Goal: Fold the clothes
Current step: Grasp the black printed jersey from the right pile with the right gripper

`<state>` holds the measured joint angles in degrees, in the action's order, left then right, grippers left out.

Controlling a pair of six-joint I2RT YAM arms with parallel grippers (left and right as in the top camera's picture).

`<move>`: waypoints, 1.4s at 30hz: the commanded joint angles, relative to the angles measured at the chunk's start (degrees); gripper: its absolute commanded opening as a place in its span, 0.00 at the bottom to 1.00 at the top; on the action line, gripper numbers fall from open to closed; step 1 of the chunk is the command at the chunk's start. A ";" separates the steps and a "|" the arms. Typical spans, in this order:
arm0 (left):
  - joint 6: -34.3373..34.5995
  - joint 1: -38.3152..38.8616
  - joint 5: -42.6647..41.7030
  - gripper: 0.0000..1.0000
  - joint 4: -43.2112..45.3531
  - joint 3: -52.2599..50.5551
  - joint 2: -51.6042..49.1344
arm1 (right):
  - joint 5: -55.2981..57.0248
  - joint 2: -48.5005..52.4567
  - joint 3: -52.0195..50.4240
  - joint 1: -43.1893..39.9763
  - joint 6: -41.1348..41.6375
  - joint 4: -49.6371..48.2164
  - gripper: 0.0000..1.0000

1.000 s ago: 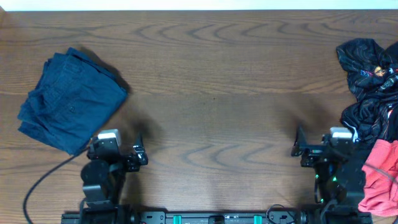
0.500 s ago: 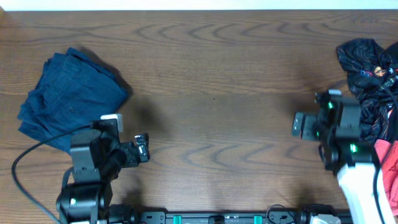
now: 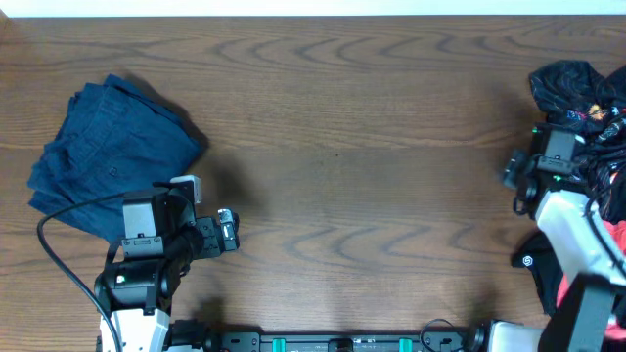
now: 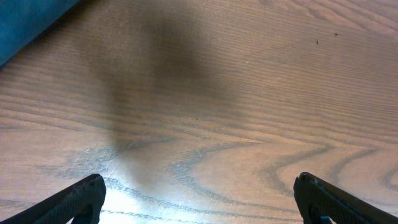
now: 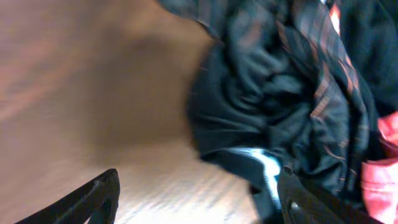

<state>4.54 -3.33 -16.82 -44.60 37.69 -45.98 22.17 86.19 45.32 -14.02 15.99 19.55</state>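
A crumpled black jersey with thin orange lines point(image 3: 572, 88) is heaped at the right edge of the brown wood-grain desk point(image 3: 352, 147), with coral-red cloth point(image 5: 380, 177) beside it. A folded navy garment point(image 3: 112, 161) lies far left, and the middle is broad and bare. Over bare wood the left tool point(image 4: 199, 190) gapes empty. At the jersey's fringe the right tool point(image 5: 198, 186) is spread wide, gripping nothing.

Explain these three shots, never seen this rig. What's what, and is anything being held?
Two robot arms sit at the bottom edge of the wide picture, at a wooden table. Each ends in a two-finger pincer. The wide picture looks straight down from above. The other two come from a small camera on each wrist, so the dark tips in their bottom corners are that arm's own fingers. Near the left pincer lies a rumpled navy garment. The right pincer is at a pile on the table's right side: a black jersey with thin orange lines, and something red beside it. Both pincers are open and hold nothing. The left one has bare wood ahead of it; the right one faces the jersey's edge.
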 commanded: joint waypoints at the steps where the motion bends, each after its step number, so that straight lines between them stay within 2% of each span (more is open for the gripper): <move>1: 0.52 -0.13 -0.96 0.98 -0.11 1.18 0.00 | 2.91 3.58 0.85 -3.85 1.77 -0.76 0.80; 8: 0.55 -0.13 -0.98 0.98 -0.11 1.18 0.00 | 1.79 10.21 0.85 -8.87 1.79 -0.98 0.78; 10: 0.52 -0.13 -0.96 0.98 -0.11 1.18 0.00 | 1.77 11.72 0.85 -9.60 1.79 -1.16 0.72; 12: 0.52 -0.13 -0.96 0.98 -0.11 1.18 0.00 | 1.05 13.03 0.85 -10.12 1.79 -1.46 0.47; 13: 0.52 -0.13 -0.96 0.98 -0.11 1.18 0.00 | -0.39 13.40 0.85 -10.29 1.79 -1.60 0.17; 14: 0.52 -0.13 -0.96 0.98 -0.09 1.18 0.00 | -2.40 13.46 0.85 -10.29 1.77 -1.90 0.01; 16: 0.55 -0.13 -0.96 0.98 0.04 1.18 0.00 | -10.91 13.03 1.01 -10.14 -0.02 -3.63 0.01; 21: 0.52 -0.13 -0.96 0.98 0.09 1.18 0.00 | -40.39 10.84 3.76 -5.68 -9.79 -6.40 0.01; 24: 0.52 -0.13 -0.96 0.98 0.09 1.18 0.00 | -51.65 9.55 5.90 0.63 -12.46 -5.38 0.01; 26: 0.52 -0.13 -0.96 0.98 0.09 1.18 0.00 | -55.34 8.83 6.38 5.73 -12.46 -5.42 0.01; 32: 0.52 -0.13 -0.96 0.98 0.07 1.18 0.00 | -56.59 8.31 6.43 22.80 -12.15 -9.44 0.01; 36: 0.52 -0.13 -0.96 0.98 0.13 1.18 0.00 | -49.13 8.31 6.43 32.20 -9.33 -15.47 0.01; 39: 0.52 -0.13 -0.96 0.98 0.13 1.18 0.00 | -38.56 8.31 6.43 36.81 -4.90 -20.33 0.12; 41: 0.52 -0.13 -0.96 0.98 0.13 1.18 0.00 | -34.07 8.31 6.43 38.21 -3.69 -22.95 0.28; 42: 0.52 -0.13 -0.96 0.98 0.13 1.18 0.00 | -33.05 8.28 6.43 38.47 -3.69 -23.93 0.31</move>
<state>4.54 -3.33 -16.84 -44.53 37.69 -45.98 -20.47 95.48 50.96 23.46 9.50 -2.87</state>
